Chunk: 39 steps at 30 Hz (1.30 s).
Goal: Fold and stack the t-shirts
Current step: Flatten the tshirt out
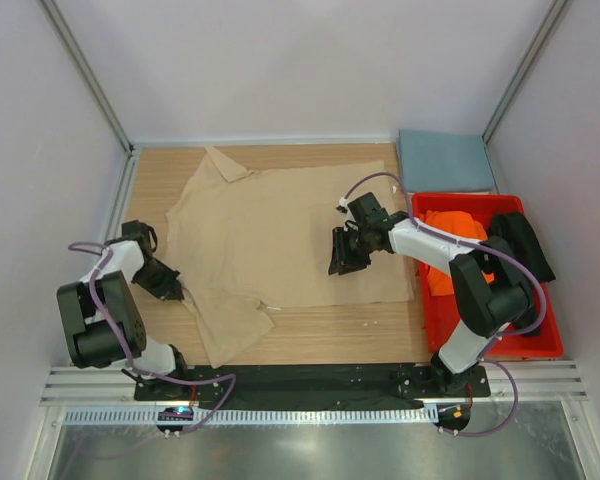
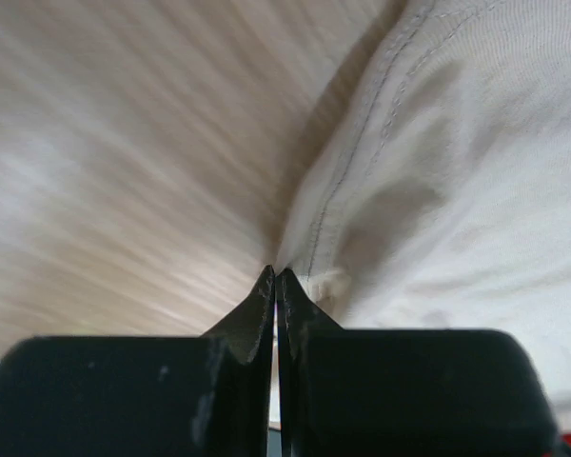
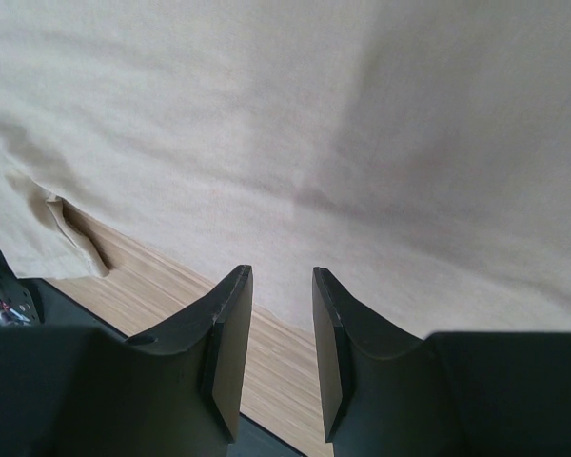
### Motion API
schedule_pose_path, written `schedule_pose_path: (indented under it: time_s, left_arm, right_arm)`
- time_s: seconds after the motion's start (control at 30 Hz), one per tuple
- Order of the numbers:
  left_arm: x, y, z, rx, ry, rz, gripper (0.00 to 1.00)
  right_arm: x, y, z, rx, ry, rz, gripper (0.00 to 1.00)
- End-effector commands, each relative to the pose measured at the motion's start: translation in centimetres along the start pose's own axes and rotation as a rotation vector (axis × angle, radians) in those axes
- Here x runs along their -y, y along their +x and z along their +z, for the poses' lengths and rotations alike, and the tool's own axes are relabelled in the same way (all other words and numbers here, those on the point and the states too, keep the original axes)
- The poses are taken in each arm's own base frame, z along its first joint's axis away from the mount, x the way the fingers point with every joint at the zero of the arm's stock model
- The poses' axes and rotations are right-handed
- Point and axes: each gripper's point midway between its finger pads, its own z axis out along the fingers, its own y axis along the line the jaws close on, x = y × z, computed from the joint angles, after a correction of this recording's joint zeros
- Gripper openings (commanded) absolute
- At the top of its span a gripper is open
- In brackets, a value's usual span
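Left fingers point(image 2: 252, 319) pressed shut at the tan t-shirt's point(image 2: 457, 190) hem; right fingers point(image 3: 228, 343) parted above it.

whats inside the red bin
An orange t-shirt and a black t-shirt lie in the red bin. The right arm crosses over it, covering part of the orange one, and the shirts hide whatever lies beneath them.

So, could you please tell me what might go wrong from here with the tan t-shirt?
1. The left gripper is shut, with the seamed edge of the tan t-shirt lying beside its tips, not clearly between them; a pull may come away empty.
2. The right gripper hangs open above the cloth, gripping nothing; if only the left side moves, the shirt could drag and bunch.
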Motion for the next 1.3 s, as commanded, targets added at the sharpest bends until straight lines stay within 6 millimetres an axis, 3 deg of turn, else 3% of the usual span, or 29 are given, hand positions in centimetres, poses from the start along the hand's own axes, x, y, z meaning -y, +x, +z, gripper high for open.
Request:
schedule_pose_path:
  time_s: [0.0, 0.1, 0.3, 0.33, 0.37, 0.47, 0.63, 0.8, 1.03, 1.07, 1.1, 1.13, 1.17, 1.23, 1.27]
  left_arm:
    - [-2.7, -1.6, -2.3, 0.143, -0.118, -0.073, 0.0]
    - [-4.2, -2.0, -2.9, 0.16, -0.173, -0.128, 0.0]
    - [-4.1, -2.8, -3.4, 0.159, -0.172, -0.131, 0.01]
    - [-3.8, -2.8, -3.5, 0.157, -0.159, -0.132, 0.07]
    - [-3.4, -2.9, -3.8, 0.154, -0.14, -0.124, 0.26]
    - [-2.5, -1.9, -4.3, 0.125, -0.08, -0.115, 0.4]
    - [-1.1, -1.0, -3.9, 0.141, 0.006, -0.115, 0.34]
    - [0.5, -0.3, -1.4, 0.061, -0.006, -0.091, 0.39]
    - [3.2, -3.8, 0.9, 0.07, -0.027, -0.066, 0.37]
    - [4.5, -5.3, 0.5, 0.093, -0.004, -0.057, 0.37]
    - [4.8, -5.7, 1.5, 0.072, -0.015, -0.053, 0.36]
    - [5.6, -6.5, 1.5, 0.076, -0.006, -0.048, 0.36]
    - [7.1, -8.2, 0.8, 0.105, 0.025, -0.027, 0.35]
    - [8.4, -9.5, 1.0, 0.105, 0.024, -0.001, 0.35]
    - [8.9, -10.1, 0.7, 0.115, 0.021, 0.012, 0.36]
  right_arm:
    - [-1.1, -1.2, -1.4, 0.058, -0.027, -0.013, 0.38]
    - [-1.0, -0.9, -1.3, 0.054, -0.024, -0.008, 0.38]
    - [-0.7, -0.5, -0.7, 0.031, -0.022, 0.003, 0.38]
    - [-0.7, -0.4, -0.7, 0.03, -0.022, 0.005, 0.38]
    - [-0.7, -0.4, -0.7, 0.027, -0.024, 0.004, 0.38]
    - [-0.1, -0.1, -0.5, 0.018, 0.003, 0.015, 0.38]
    - [1.7, 0.1, 0.7, 0.008, 0.096, 0.076, 0.38]
    - [3.8, -1.5, 2.1, 0.052, 0.218, 0.132, 0.38]
    - [4.7, -4.5, 4.1, 0.098, 0.276, 0.141, 0.38]
    - [5.0, -4.9, 4.5, 0.1, 0.285, 0.135, 0.38]
    - [5.3, -5.3, 4.8, 0.096, 0.297, 0.133, 0.38]
    - [4.9, -7.1, 4.7, 0.123, 0.292, 0.125, 0.38]
    - [5.7, -7.1, 5.6, 0.092, 0.304, 0.135, 0.38]
    - [4.9, -9.7, 5.3, 0.127, 0.29, 0.099, 0.38]
    - [5.4, -9.7, 5.3, 0.104, 0.313, 0.091, 0.38]
